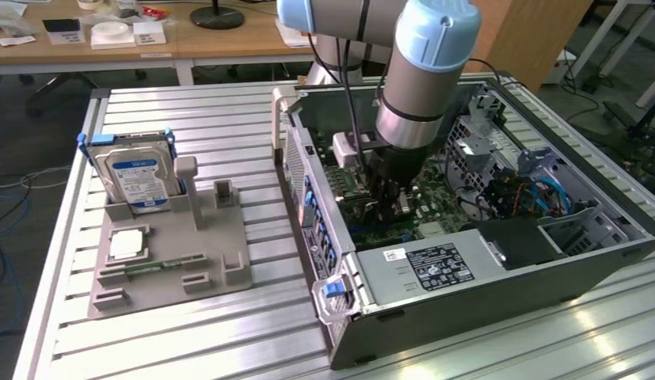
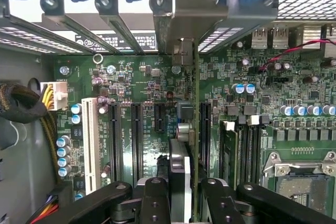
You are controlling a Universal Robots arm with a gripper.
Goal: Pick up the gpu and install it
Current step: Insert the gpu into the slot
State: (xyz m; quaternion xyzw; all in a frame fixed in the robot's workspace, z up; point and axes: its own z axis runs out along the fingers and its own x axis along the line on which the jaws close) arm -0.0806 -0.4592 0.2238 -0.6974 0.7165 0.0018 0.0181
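1 gpu [image 2: 181,171] in fingers [image 2: 153,203], labels unreadable.

The arm [image 1: 417,79] hides the end effector [image 1: 389,207] inside the case [image 1: 496,309]; the gpu's [image 2: 181,129] lower part sits behind its fingers [image 2: 220,203].

The arm [image 1: 424,79] descends steeply from the far side, its wrist pointing straight down. The pincer [image 2: 181,190] hangs vertically, its two black fingers [image 2: 155,198] closed on either face of a thin upright card.
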